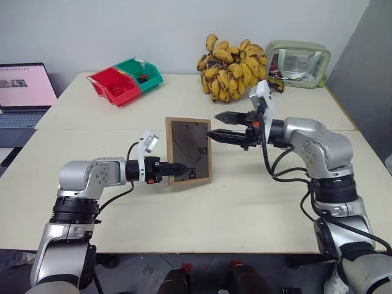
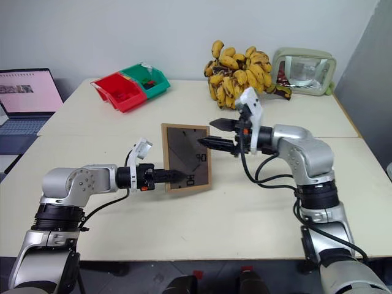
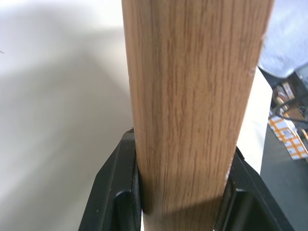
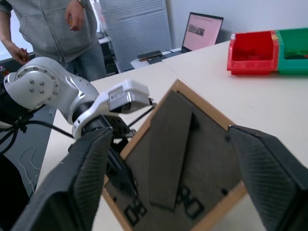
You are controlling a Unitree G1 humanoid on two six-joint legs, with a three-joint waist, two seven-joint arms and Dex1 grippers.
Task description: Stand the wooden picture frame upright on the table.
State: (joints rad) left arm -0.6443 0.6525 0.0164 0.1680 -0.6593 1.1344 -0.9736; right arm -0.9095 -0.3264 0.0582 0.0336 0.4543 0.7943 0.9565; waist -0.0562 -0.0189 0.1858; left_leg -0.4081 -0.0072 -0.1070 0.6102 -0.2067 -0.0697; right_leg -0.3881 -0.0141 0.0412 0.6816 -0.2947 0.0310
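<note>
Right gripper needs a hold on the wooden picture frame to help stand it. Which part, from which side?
Probably the free right edge of the wooden picture frame, approached sideways from the robot's right. The frame is held up with its dark back to the camera, the left gripper clamps its lower left edge, and the open right gripper already points at that side. Avoid the stand flap.

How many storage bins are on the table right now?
2: a red bin and a green bin, side by side at the table's far left, beyond the picture frame.
</note>
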